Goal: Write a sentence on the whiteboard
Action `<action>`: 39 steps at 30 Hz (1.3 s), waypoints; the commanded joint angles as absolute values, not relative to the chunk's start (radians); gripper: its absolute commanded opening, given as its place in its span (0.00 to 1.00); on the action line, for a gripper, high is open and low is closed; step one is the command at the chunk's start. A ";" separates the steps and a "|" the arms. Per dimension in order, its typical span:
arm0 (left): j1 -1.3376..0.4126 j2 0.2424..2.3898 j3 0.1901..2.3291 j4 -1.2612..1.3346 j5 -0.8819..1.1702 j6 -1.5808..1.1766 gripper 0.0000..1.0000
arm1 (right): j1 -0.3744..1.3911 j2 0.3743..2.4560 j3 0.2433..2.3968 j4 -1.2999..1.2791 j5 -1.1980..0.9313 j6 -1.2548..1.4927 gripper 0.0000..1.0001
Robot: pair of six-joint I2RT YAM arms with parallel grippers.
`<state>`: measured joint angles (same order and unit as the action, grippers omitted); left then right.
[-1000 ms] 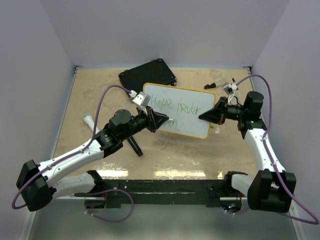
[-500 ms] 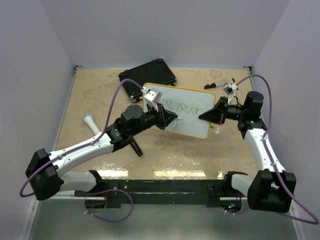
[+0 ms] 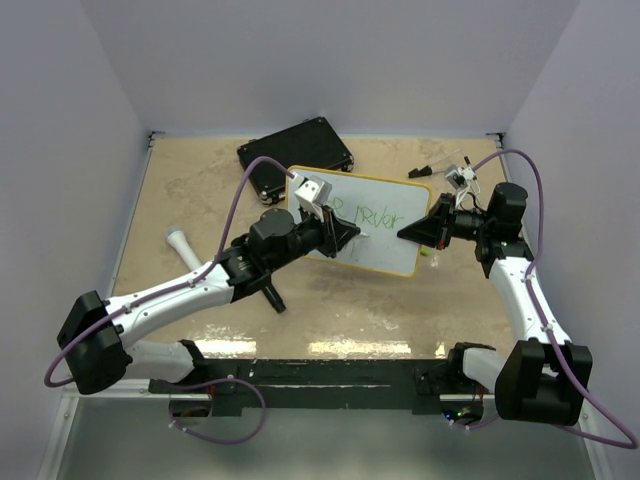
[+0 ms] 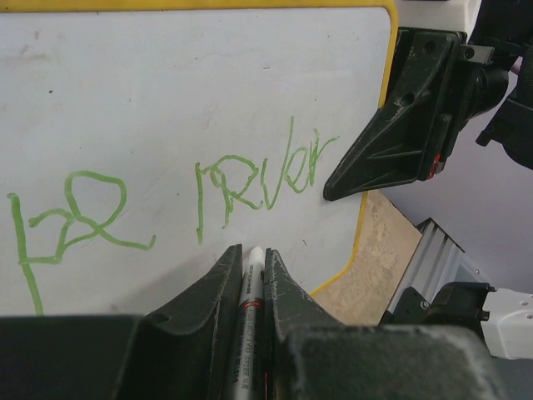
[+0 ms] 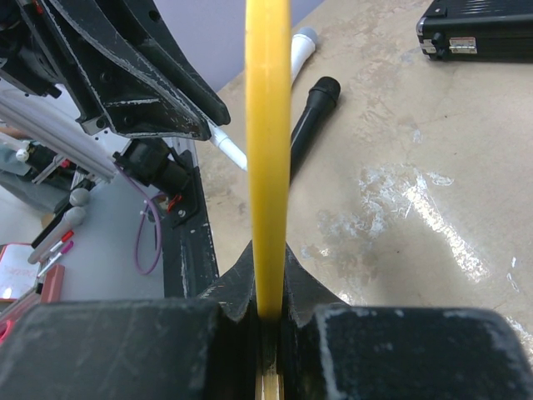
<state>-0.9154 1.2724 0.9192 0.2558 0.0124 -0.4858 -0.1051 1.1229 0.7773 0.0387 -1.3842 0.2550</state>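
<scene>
The whiteboard was held up above the middle of the table, its far-left corner close to the black case. The right gripper held the whiteboard by its right-hand edge. In the right wrist view the orange-yellow rim ran edge-on between the two fingers, which were pressed against it from both sides. The sentence crossed the whiteboard's white face as thin green scribbles, a looped word towards the left and a second word nearer the right edge. The left gripper was over the whiteboard's near-left part, its fingers closed on a slim marker. The marker's pale tip pointed at the white face just below the second word, though whether it touched could not be told. Off the whiteboard's near-left corner a black cylinder lay on the table, and farther left of it lay a white tube.
</scene>
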 commanded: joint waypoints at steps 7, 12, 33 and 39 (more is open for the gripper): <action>-0.934 1.293 0.976 0.299 -0.058 -0.431 0.00 | -0.103 1.092 0.785 0.106 -1.451 0.275 0.00; -0.939 1.304 0.971 0.276 -0.074 -0.411 0.00 | -0.103 1.097 0.787 0.107 -1.451 0.275 0.00; -0.945 1.295 0.899 0.212 -0.038 -0.442 0.00 | -0.103 1.092 0.785 0.107 -1.450 0.276 0.00; -0.946 1.290 0.868 0.206 -0.025 -0.459 0.00 | -0.103 1.092 0.785 0.107 -1.450 0.276 0.00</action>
<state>-0.9451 1.2961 0.8890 0.2150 -0.0193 -0.4534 -0.1062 1.1229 0.7773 0.0429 -1.3701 0.2535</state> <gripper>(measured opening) 0.166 0.058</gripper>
